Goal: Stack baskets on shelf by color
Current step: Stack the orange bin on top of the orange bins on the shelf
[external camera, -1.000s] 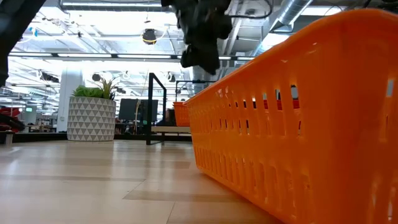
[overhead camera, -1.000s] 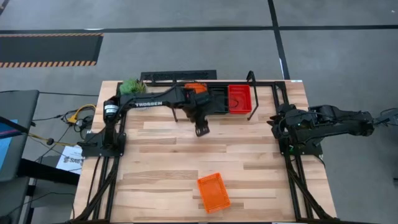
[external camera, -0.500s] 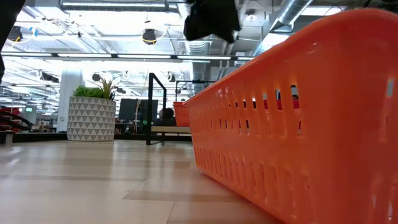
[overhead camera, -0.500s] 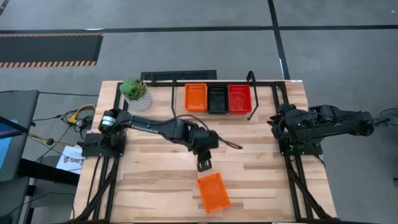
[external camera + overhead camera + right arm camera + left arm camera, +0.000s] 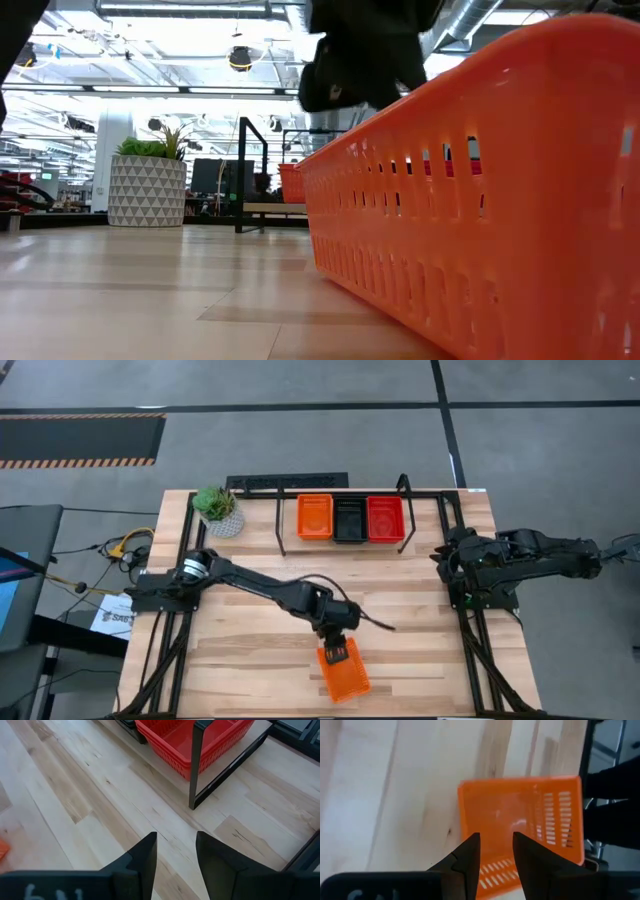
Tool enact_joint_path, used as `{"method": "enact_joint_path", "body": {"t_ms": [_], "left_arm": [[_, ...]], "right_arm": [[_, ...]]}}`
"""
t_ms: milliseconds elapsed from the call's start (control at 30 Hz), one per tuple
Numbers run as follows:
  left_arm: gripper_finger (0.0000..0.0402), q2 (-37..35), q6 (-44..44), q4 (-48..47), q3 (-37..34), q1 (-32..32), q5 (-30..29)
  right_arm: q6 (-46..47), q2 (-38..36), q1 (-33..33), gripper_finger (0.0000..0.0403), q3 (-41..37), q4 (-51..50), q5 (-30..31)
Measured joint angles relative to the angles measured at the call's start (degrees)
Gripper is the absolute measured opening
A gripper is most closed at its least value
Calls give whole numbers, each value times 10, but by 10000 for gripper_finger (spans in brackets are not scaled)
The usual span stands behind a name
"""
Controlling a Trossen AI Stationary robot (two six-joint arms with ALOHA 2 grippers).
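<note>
I have the left arm stretched long and low across the desk (image 5: 250,650), elbow out, with the left gripper (image 5: 337,651) poised over the far rim of the loose orange basket (image 5: 345,671) lying near the front edge. Through the left wrist camera its dark fingers (image 5: 466,861) are parted, both held above that basket (image 5: 520,825), clamping nothing. The basket is a shallow rectangular tray of glossy plastic with slotted mesh walls and a smooth floor, sitting slightly askew on the pale plank top. The right arm waits folded at the desk's right side, its right gripper (image 5: 172,855) spread apart above bare wood. At the back, the shelf (image 5: 340,540), a thin black wire frame, carries three stacks side by side: orange baskets (image 5: 314,516), black baskets (image 5: 350,518) and red baskets (image 5: 384,518). A white patterned plant pot (image 5: 224,520) stands left of it.
</note>
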Motion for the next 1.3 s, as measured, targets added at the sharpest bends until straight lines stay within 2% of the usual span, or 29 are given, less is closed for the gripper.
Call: {"method": "enact_joint_path", "body": {"t_ms": [333, 600, 1000, 1133, 1300], "left_arm": [[102, 49, -10, -4, 0, -23, -4], [102, 57, -10, -10, 0, -20, -29], [102, 57, -8, -61, 0, 19, -152], [102, 57, -9, -60, 0, 43, -147], [102, 41, -6, -58, 3, 69, -82]], "right_arm": [[2, 0, 0, 159, 0, -5, 0], [2, 0, 0, 159, 0, -5, 0], [2, 0, 0, 159, 0, -5, 0], [2, 0, 0, 159, 0, -5, 0], [2, 0, 0, 159, 0, -5, 0]]}}
